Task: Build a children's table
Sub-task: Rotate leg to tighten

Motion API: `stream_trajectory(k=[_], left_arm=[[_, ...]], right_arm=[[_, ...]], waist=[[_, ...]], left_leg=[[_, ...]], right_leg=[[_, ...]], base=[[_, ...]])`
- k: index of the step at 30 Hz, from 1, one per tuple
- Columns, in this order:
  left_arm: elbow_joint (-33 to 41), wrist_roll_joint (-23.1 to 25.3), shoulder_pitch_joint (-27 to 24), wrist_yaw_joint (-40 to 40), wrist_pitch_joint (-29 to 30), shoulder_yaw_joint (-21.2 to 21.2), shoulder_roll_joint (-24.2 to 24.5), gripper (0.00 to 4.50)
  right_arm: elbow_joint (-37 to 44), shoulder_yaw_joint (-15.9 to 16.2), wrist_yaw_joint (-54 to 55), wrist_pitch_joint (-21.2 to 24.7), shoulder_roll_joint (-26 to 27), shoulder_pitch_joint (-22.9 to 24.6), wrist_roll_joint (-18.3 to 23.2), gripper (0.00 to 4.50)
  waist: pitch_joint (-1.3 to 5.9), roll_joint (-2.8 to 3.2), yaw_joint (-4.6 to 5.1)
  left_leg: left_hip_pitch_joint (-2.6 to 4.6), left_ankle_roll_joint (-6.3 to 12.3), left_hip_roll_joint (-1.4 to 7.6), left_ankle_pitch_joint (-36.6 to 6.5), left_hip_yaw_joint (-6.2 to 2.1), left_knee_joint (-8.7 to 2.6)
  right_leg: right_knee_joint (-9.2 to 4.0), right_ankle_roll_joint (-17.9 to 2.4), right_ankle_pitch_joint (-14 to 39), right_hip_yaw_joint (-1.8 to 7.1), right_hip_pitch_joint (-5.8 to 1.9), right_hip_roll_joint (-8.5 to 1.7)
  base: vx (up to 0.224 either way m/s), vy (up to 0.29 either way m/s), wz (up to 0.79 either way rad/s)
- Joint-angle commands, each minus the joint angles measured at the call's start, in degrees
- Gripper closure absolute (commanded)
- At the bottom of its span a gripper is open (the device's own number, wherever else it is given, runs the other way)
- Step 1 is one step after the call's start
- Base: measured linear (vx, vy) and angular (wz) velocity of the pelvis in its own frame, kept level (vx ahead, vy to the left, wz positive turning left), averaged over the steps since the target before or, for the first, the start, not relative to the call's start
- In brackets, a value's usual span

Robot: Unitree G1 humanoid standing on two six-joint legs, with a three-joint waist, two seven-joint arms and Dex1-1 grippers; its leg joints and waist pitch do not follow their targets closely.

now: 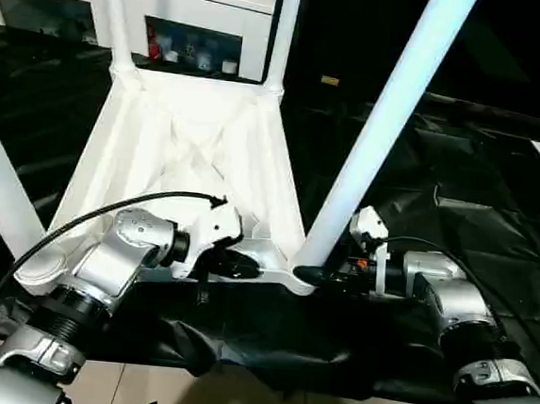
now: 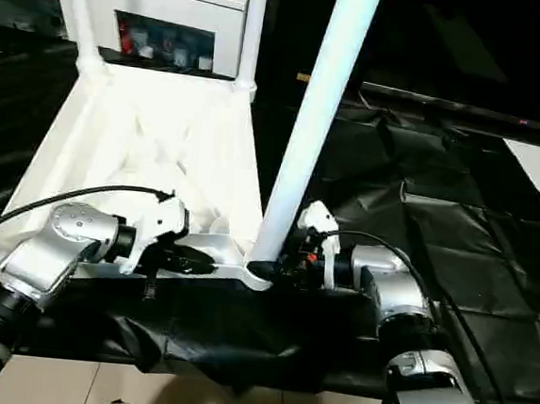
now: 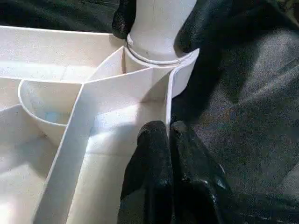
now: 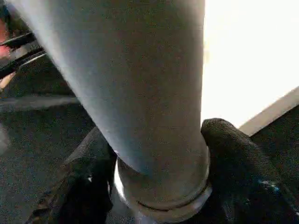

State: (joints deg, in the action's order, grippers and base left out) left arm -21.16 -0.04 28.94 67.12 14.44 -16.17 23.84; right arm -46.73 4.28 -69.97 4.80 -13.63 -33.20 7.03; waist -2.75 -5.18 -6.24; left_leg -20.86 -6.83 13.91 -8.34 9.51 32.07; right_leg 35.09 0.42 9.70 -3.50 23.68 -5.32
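The table top lay upside down in the middle left of the frame, so its corner sockets faced up for the legs. The right gripper had its jaws grasping the base of the near right leg, probably to seat it, while the left gripper pressed clenched jaws on the rim to steady it.

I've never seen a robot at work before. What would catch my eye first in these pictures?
Probably the upturned white plastic table top lying on black sheeting, its ribbed underside facing up and long white tubular legs rising from its corners. The near-right leg stands out most: the robot's right hand has its black fingers on either side of its base. The left hand rests, fingers shut, on the table's near edge beside that corner.
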Motion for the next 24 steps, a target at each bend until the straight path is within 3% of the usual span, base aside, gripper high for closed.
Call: stream_trajectory(k=[1, 2, 3, 5, 7, 11, 12, 13, 15, 19, 22, 24], left_arm=[[-0.09, 1.83, 2.48, -7.73, 1.63, 0.70, -2.52, 4.50], [0.26, 1.94, 2.45, -8.55, 2.07, 0.78, -2.95, 4.50], [0.26, 1.94, 2.45, -8.55, 2.07, 0.78, -2.95, 4.50], [3.34, 2.14, 1.60, -12.44, 5.05, 0.85, -5.86, 4.50], [4.78, 2.09, 1.04, -13.76, 6.27, 0.79, -7.16, 4.50], [9.15, 1.70, -1.55, -15.91, 8.72, -0.69, -10.62, 4.50], [9.45, 1.84, -1.80, -16.17, 8.71, -0.99, -10.91, 4.50], [9.55, 1.95, -1.86, -16.45, 8.75, -1.19, -11.00, 4.50], [9.33, 2.09, -1.76, -16.79, 8.46, -1.40, -11.06, 4.50], [8.85, 2.52, -1.43, -17.22, 8.13, -1.01, -10.79, 4.50], [8.14, 2.66, -1.23, -15.93, 6.54, -0.92, -9.44, 4.50], [7.19, 2.57, -1.05, -15.03, 5.76, -0.68, -8.36, 4.50]], right_arm=[[-3.55, 1.76, 7.90, -0.84, 5.83, 0.40, -1.24, 1.91], [-4.88, 0.67, 12.40, -1.14, 6.77, -0.19, -1.51, 1.99], [-4.88, 0.67, 12.40, -1.14, 6.77, -0.19, -1.51, 2.01], [-8.14, -2.84, 26.92, -1.47, 10.30, -1.87, -1.44, 2.03], [-8.77, -3.92, 30.76, -1.89, 11.48, -2.21, -1.24, 2.03], [-8.45, -4.73, 32.94, -5.04, 15.29, -1.99, -0.91, 2.04], [-8.18, -4.47, 31.69, -5.86, 15.77, -1.80, -0.81, 2.04], [-8.17, -4.28, 31.14, -6.43, 15.99, -1.73, -0.71, 1.69], [-8.01, -3.95, 30.48, -6.38, 15.87, -1.65, -0.67, 1.34], [-7.01, -3.98, 28.25, -5.68, 14.80, -1.45, -0.17, 1.13], [-2.75, -2.28, 19.07, -6.80, 9.11, 0.17, -0.21, 1.00], [1.24, -1.39, 10.11, -7.35, 2.99, 1.97, 0.58, 1.00]], waist=[[3.08, 0.96, 0.33], [3.04, 1.27, 0.54], [2.95, 0.94, 1.31], [2.85, 1.33, 2.12], [2.83, 1.30, 2.84], [2.98, 1.53, 3.62], [2.90, 1.55, 3.68], [2.87, 1.49, 3.65], [2.89, 1.35, 3.71], [2.92, 1.48, 3.54], [3.12, 1.30, 2.97], [3.15, 1.40, 2.22]], left_leg=[[0.68, -1.38, -0.82, -21.39, 0.89, -3.82], [0.72, -1.93, -0.84, -22.50, 0.72, -3.83], [0.45, -2.48, -1.06, -24.53, 0.35, -3.96], [0.52, -2.91, -1.10, -27.14, -0.15, -4.04], [0.66, -3.01, -1.19, -28.97, -0.50, -3.95], [0.54, -2.00, -1.07, -29.87, -0.67, -4.13], [0.69, -1.76, -1.13, -30.25, -0.60, -4.05], [1.09, -1.34, -1.21, -30.87, -0.41, -3.85], [0.79, -1.00, -1.26, -30.09, -0.41, -3.96], [0.77, -0.73, -1.16, -28.94, -0.13, -3.98], [0.75, 0.02, -1.08, -27.13, 0.15, -3.84], [1.03, 0.98, -0.89, -25.54, 0.62, -3.65]], right_leg=[[-4.86, -9.44, 22.30, 1.48, -1.90, -1.86], [-4.84, -9.07, 23.90, 1.41, -1.84, -1.89], [-5.22, -7.48, 28.13, 0.96, -2.14, -1.88], [-5.98, -5.36, 33.14, 0.53, -2.00, -2.08], [-6.42, -4.85, 34.64, 0.11, -1.85, -2.06], [-6.67, -5.85, 31.03, -0.12, -1.92, -1.92], [-6.73, -5.96, 30.88, -0.07, -1.69, -1.77], [-6.91, -6.29, 30.62, 0.08, -1.28, -1.68], [-6.67, -6.58, 29.80, 0.21, -1.56, -1.59], [-6.30, -7.75, 26.71, 0.63, -1.47, -1.52], [-6.11, -8.18, 24.24, 0.80, -1.76, -1.39], [-5.88, -9.28, 20.81, 1.17, -1.44, -1.30]], base=[[0.000, 0.000, 0.00], [0.000, 0.000, 0.00], [0.000, 0.000, 0.00], [0.000, 0.000, 0.00], [0.000, 0.000, 0.00], [0.000, 0.000, 0.00], [0.000, 0.000, 0.00], [0.000, 0.000, 0.00], [0.000, 0.000, 0.00], [0.000, 0.000, 0.00], [0.000, 0.000, 0.00], [0.000, 0.000, 0.00]])
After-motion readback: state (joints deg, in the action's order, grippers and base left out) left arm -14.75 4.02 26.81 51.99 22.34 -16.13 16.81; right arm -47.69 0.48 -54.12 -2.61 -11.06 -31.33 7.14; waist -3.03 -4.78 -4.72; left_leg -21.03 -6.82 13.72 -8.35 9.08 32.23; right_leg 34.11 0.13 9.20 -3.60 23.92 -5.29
